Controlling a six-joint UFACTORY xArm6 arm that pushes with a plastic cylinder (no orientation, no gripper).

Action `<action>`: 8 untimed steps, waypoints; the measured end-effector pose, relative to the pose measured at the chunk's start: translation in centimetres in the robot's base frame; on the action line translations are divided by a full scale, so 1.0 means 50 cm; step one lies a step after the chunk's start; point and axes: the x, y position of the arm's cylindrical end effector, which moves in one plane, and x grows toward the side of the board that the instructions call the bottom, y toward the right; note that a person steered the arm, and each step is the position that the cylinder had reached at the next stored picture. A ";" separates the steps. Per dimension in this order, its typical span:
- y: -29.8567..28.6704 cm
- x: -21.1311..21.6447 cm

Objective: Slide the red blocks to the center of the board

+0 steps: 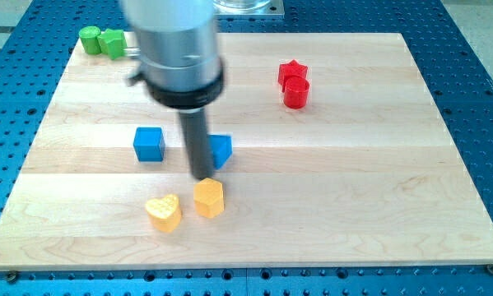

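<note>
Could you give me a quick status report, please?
My tip between blue block and yellow hexagon. Red blocks top right, untouched. Path to them blocked by blue block.

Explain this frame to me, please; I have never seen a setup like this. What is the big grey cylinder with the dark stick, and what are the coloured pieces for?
There is one picture, from a single camera looking down at a wooden board on a blue perforated table. The grey cylinder is the end of a robot arm. It has no gripper: it ends in a dark rod, and my tip only pushes things, so nothing is held.

On the board lie small blocks. Two red ones, a red star and a red cylinder, touch at the view's upper right. Two green blocks sit at the top left. A blue cube and another blue block lie mid-board. A yellow heart and a yellow hexagon sit below.

The tip is beside the second blue block, just above the yellow hexagon, far from the red blocks.
</note>
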 end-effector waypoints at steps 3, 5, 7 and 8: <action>0.141 -0.117; 0.334 -0.296; 0.201 -0.249; 0.239 -0.258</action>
